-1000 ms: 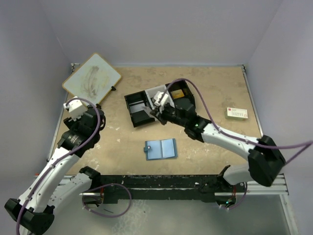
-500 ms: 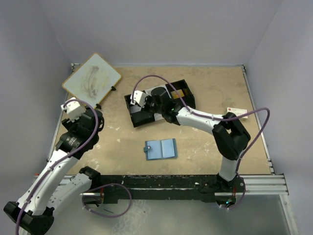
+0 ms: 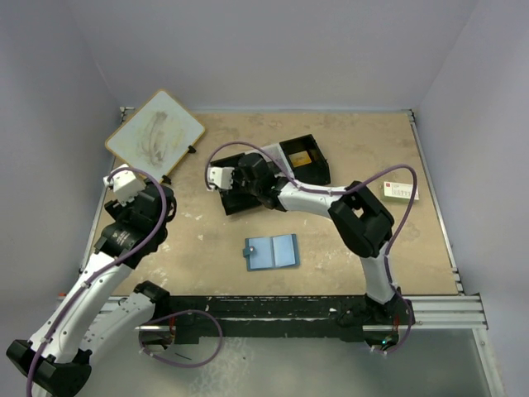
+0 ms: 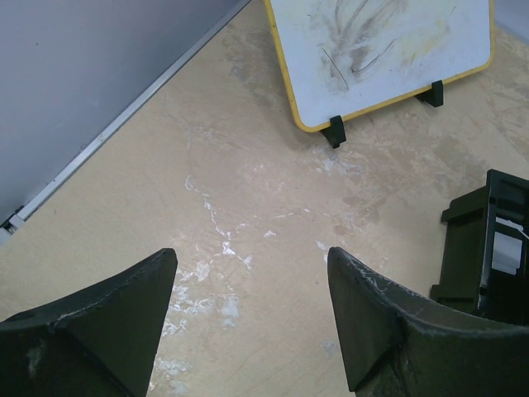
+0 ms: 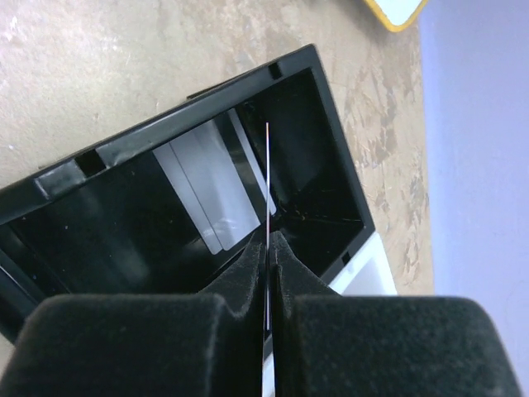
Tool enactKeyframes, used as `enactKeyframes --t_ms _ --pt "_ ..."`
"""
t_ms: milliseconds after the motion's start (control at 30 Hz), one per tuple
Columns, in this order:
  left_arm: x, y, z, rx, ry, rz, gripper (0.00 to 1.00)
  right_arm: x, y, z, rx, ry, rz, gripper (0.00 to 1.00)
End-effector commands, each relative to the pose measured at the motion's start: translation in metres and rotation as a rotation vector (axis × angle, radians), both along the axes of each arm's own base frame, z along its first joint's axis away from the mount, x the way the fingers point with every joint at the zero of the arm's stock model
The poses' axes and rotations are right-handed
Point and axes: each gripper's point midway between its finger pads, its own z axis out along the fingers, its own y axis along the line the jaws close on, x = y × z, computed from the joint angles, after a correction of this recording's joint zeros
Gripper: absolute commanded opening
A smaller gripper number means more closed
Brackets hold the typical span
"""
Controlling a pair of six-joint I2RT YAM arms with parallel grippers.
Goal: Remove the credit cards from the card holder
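The blue card holder lies open and flat on the table, in front of the arms, with no gripper near it. My right gripper is over the left compartment of the black tray. In the right wrist view this gripper is shut on a thin credit card, seen edge-on and pointing into the tray's compartment. Pale cards lie on that compartment's floor. My left gripper hovers at the left, open over bare table with nothing between its fingers.
A yellow-rimmed whiteboard stands on small black feet at the back left, also in the left wrist view. A small white box with green and red print lies at the right. The tray's corner shows at the left wrist view's right edge.
My right arm has swung left across the tray, carrying the card from the middle to the left compartment. The left arm and the card holder have not moved.
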Motion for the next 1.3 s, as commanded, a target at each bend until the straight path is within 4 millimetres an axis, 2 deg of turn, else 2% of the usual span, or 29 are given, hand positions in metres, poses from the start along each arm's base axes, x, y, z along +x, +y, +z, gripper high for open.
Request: enactKeyframes --t_ms 0,200,467,833,1067,1167,1267 --pt "0.000 0.005 0.011 0.002 -0.044 0.027 0.71 0.017 0.008 0.031 0.009 -0.135 0.012 0.00" --pt "-0.006 0.011 0.018 -0.008 -0.082 0.054 0.71 0.021 0.013 0.032 0.018 -0.148 0.019 0.00" --pt "-0.011 0.016 0.024 -0.017 -0.111 0.069 0.72 0.024 0.021 0.019 -0.001 -0.122 0.038 0.00" --pt "-0.014 0.017 0.027 -0.030 -0.133 0.066 0.73 0.031 0.028 -0.010 -0.097 -0.079 0.064 0.01" --pt "-0.013 0.016 0.025 -0.026 -0.123 0.065 0.73 0.031 0.029 -0.024 -0.139 -0.052 0.079 0.05" --pt "-0.013 0.016 0.025 -0.026 -0.123 0.063 0.73 0.028 0.029 -0.035 -0.173 0.004 0.085 0.08" --pt "-0.013 0.015 0.024 -0.027 -0.122 0.061 0.73 0.025 0.030 -0.038 -0.174 0.038 0.087 0.13"
